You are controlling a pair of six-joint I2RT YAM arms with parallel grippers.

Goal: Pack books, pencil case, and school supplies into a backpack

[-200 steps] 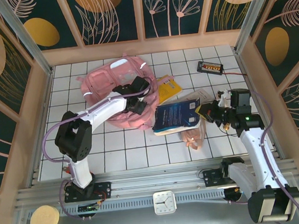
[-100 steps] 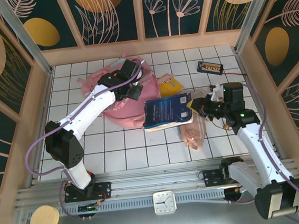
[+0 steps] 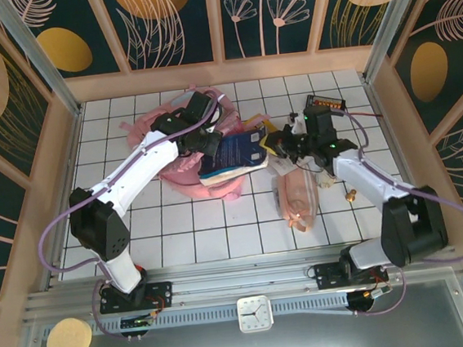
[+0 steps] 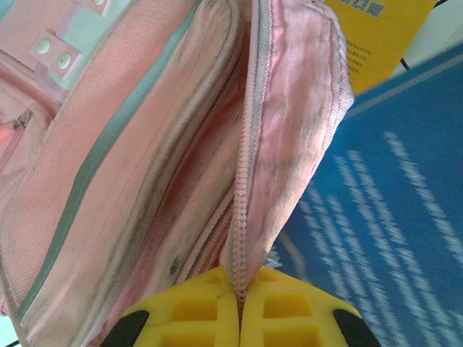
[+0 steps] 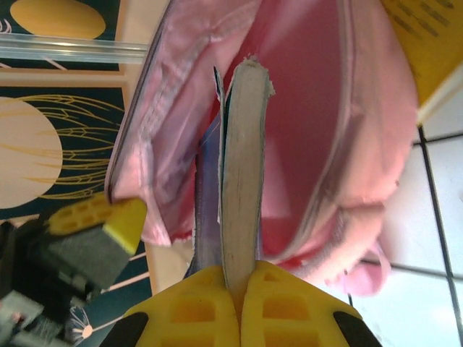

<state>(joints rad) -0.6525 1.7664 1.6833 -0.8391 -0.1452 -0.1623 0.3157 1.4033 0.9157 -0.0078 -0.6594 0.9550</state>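
Jaws of the left gripper (image 4: 239, 293) pinch the zipper edge of the backpack (image 4: 108, 159). The right gripper (image 5: 239, 285) is clamped on the navy book (image 5: 242, 181), whose far end sits inside the bag's opening.

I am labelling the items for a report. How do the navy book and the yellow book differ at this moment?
Colour: the navy book is dark blue with white print; the yellow book is bright yellow with dark print.
Grip: the right gripper clamps the navy book; nothing holds the yellow book.
Place: the navy book points into the open backpack; the yellow book lies beside it.
Both have printed covers.
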